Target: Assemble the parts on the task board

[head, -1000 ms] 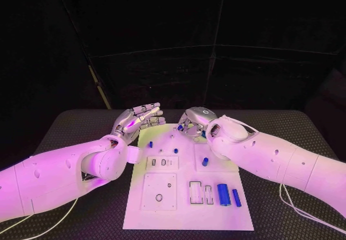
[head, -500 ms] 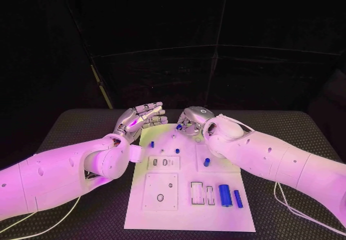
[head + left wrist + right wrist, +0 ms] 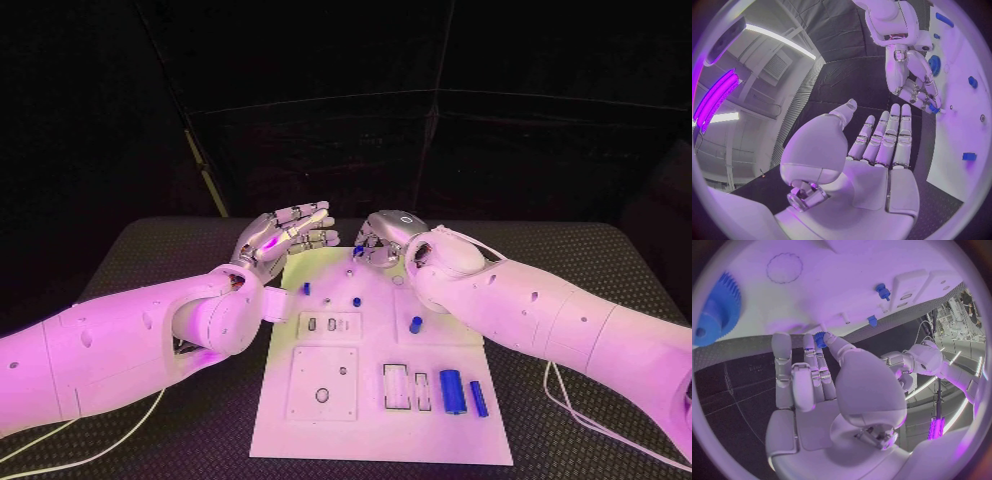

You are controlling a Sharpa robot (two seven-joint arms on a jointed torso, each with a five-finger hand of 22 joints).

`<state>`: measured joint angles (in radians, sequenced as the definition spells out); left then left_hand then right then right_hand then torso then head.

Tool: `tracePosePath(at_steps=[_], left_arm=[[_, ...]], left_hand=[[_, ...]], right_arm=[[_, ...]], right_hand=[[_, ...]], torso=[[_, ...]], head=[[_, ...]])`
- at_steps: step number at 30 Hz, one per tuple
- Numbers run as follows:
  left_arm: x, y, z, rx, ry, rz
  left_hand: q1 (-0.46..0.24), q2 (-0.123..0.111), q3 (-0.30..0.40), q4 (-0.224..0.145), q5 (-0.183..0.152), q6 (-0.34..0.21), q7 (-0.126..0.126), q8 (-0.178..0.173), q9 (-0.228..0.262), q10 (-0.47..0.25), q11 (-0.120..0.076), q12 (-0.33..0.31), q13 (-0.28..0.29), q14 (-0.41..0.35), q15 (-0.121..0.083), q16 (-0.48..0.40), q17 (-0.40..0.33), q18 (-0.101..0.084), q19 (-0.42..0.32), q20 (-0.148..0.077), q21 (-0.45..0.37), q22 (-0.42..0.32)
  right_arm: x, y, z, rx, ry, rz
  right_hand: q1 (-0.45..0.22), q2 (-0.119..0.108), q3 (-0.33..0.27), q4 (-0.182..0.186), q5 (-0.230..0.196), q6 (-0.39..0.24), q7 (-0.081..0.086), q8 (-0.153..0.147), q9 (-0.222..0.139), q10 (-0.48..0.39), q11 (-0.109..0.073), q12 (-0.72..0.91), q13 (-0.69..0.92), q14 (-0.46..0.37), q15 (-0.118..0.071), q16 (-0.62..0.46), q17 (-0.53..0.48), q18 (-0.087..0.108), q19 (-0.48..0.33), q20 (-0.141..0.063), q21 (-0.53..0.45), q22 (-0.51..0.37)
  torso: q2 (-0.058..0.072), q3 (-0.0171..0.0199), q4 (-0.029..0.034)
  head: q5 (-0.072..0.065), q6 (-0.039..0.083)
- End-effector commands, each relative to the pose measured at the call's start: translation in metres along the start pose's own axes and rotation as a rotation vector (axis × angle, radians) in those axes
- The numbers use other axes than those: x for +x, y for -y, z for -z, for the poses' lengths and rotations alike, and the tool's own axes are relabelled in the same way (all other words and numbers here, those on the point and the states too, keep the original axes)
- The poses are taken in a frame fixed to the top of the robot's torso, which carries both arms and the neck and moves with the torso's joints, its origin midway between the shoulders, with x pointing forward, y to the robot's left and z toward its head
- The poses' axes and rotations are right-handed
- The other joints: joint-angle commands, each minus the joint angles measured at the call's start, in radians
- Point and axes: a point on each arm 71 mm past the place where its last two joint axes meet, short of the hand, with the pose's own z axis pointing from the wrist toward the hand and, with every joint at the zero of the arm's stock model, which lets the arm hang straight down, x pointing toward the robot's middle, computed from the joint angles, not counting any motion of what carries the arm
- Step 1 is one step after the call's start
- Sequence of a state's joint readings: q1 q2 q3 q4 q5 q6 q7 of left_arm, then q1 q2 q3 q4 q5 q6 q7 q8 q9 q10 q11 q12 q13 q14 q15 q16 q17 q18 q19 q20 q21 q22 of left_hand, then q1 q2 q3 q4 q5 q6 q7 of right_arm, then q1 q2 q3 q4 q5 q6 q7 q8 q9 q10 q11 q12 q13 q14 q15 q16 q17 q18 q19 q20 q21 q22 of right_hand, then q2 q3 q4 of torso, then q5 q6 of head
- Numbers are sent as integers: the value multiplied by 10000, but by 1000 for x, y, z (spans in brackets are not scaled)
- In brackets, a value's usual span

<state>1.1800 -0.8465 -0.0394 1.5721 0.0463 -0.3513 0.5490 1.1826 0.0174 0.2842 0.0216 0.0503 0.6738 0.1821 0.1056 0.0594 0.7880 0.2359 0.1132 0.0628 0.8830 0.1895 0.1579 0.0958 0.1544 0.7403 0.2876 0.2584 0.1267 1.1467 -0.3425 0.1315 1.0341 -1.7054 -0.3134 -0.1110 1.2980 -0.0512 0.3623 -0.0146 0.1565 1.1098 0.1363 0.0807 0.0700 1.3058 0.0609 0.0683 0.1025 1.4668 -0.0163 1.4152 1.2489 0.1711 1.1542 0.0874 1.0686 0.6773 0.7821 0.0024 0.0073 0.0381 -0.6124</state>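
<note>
Two hands meet over the far end of the task board (image 3: 378,420) in the head view. Left hand (image 3: 286,236) is raised just off the board's far left corner, fingers extended and apart, holding nothing. Right hand (image 3: 384,240) reaches down to the far edge, fingertips pinching a small blue part (image 3: 359,251). Nearer the robot: a blue peg (image 3: 415,324) stands mid-board; a blue cylinder (image 3: 450,391) and a thinner blue rod (image 3: 476,398) lie side by side at the near right.

Left wrist view: left hand (image 3: 879,150) flat, palm empty; right hand (image 3: 914,87) opposite, the small blue part (image 3: 932,108) at its fingertips, touching the board edge.

Right wrist view: right hand (image 3: 826,380) pinches the small blue part (image 3: 820,338) between thumb and finger at the board edge; a blue gear (image 3: 718,310) sits on the board, well apart.
</note>
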Motion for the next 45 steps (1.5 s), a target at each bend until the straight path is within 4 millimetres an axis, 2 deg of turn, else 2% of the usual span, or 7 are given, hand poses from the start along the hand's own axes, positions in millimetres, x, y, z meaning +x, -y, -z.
tracePosePath(at_steps=[1,22,28,31,33,42,45], left_arm=[[1,2,-1,159,-56,11],[-3,4,-2,181,39,-62],[-3,4,-3,174,46,-67],[-4,4,-3,169,49,-69],[-4,4,-3,166,49,-70],[-7,4,-3,187,141,-123],[-11,4,-3,192,232,-177]], left_hand=[[127,5,7,-66,35,5,988,34,5,5,6,11,-3,80,13,29,-11,182,63,-9,52,-16],[137,7,11,-77,34,-2,988,31,3,2,5,6,-3,86,12,25,-14,183,71,-8,54,-19],[141,7,11,-83,34,-31,989,24,0,-2,6,2,-3,90,12,23,-16,183,75,-8,55,-20],[141,7,11,-83,34,-31,989,24,0,-2,6,2,-3,90,12,23,-16,183,75,-8,55,-20],[141,7,11,-83,34,-31,989,24,0,-2,6,2,-3,90,12,23,-16,183,75,-8,55,-20],[145,8,12,-90,34,-26,990,21,-1,-9,7,-4,-3,95,12,18,-19,183,81,-8,55,-24],[146,9,13,-91,34,-9,990,23,0,-8,7,-5,-3,97,11,18,-19,183,82,-8,56,-24]], right_arm=[[6,-3,0,-158,-436,34],[5,-4,2,-230,-497,31],[4,-4,1,-186,-326,-47],[3,-3,1,-156,-178,-89],[3,-3,1,-139,-87,-104],[-12,6,17,6,658,-441],[-22,18,33,242,953,-556]], right_hand=[[-30,-100,-4,49,-47,-22,22,-28,-6,-85,15,-38,11,478,-2,56,-12,-91,-81,8,51,-15],[-116,-339,63,272,-68,-393,217,-191,-53,-758,208,-82,-112,464,165,69,-26,-95,-175,122,44,-68],[-125,-644,-58,425,-181,-1643,419,-204,-90,-1916,494,-67,-358,351,409,-101,-406,11,-550,354,-260,-612],[-95,-782,-587,526,-416,-4282,394,-281,-151,-2892,548,5,-381,168,433,-476,-1086,133,-1000,436,-766,-1334],[3,-760,-856,581,-435,-4707,349,-288,-153,-3070,555,86,-365,149,456,-554,-1219,147,-1010,439,-828,-1391],[461,-460,-1182,642,-193,-2663,488,114,82,-2648,565,697,-295,218,453,-499,-1124,142,-878,442,-816,-1454],[688,-397,-1090,578,-36,-2436,401,155,85,-1517,368,1371,-41,438,333,0,-177,42,-465,379,-340,-749]], torso=[[-2,12,-9],[10,13,-10],[18,11,-17],[13,11,-14],[15,12,-9],[-49,68,-45],[-83,95,-84]], head=[[34,-29],[92,-72],[90,-70],[83,-65],[76,-62],[116,-61],[99,-72]])
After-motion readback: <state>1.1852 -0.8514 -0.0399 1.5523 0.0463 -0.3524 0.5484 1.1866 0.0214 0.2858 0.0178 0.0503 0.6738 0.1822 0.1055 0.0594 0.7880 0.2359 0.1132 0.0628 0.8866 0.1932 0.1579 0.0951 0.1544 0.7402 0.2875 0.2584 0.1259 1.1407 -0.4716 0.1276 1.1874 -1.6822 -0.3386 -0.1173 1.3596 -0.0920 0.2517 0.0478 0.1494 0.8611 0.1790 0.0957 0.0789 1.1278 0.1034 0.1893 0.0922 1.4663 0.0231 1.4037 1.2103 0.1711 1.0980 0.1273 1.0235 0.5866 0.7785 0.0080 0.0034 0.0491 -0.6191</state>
